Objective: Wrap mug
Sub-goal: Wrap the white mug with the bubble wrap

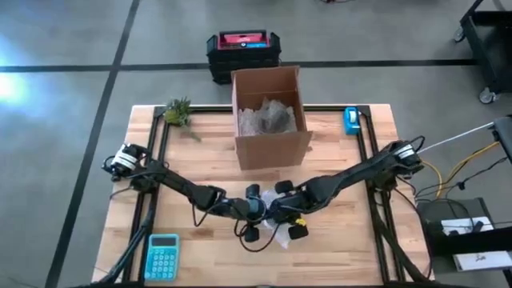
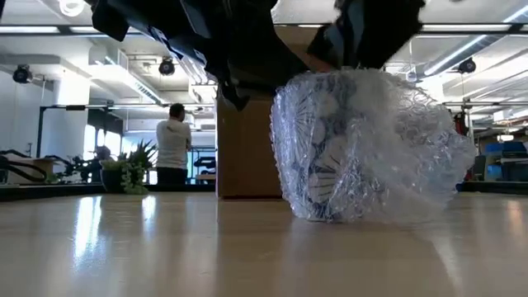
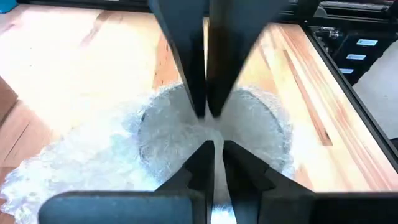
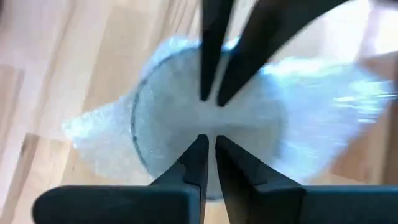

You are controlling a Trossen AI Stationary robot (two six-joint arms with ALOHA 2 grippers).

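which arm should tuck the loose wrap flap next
Probably the left: its gripper and the right gripper both pinch bubble wrap atop the mug, but the loose flap trails on the left arm's side.

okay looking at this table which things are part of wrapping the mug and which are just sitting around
In use: mug, bubble wrap, left gripper, right gripper, both pinching the wrap.

Lying about: cardboard box, calculator, small plant, tape dispenser, black case.
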